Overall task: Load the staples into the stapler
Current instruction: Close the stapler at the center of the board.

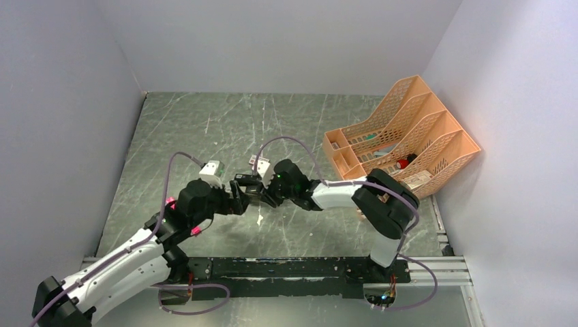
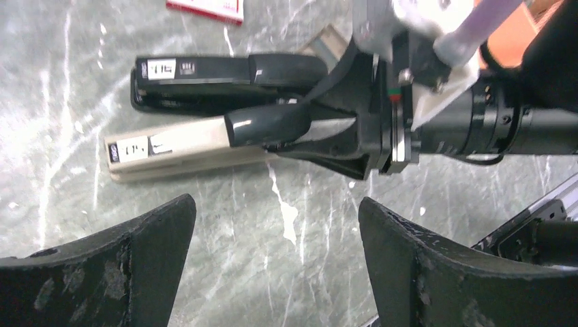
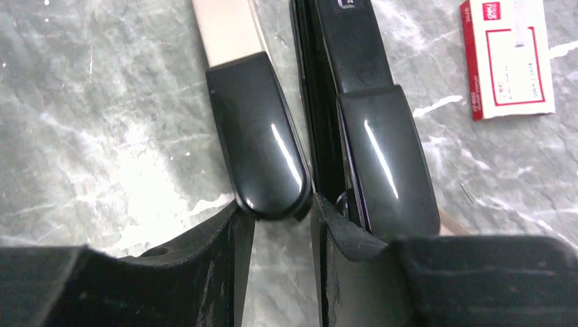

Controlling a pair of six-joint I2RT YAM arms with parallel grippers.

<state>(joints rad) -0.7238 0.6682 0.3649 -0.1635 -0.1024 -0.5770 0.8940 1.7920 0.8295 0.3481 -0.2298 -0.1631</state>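
Left end effector (image 2: 276,211) hangs released, fingers spread wide over bare stone. Right end effector (image 3: 281,218) has its jaws part-way apart, worktop showing in the gap. The black tip of the silver-grey stapler (image 2: 177,146) sits right at their mouth, and nothing looks clamped. Whether the tip touches a finger is hard to call.

The black stapler (image 3: 382,157) lies just beside it, parallel, running behind the right-hand finger. Each stapler carries a small white sticker, characters too blurred to read.

Beyond the black one lies the staple box (image 3: 508,58), flat, red-and-white label up. Its print is too fine to read and its contents are hidden.

From above, both wrists mostly cover the staplers. The worktop (image 1: 272,122) is grey-green marbled stone with pale walls (image 1: 272,41) on three sides. An orange file rack (image 1: 402,136) leans at the right wall, its contents indistinct.
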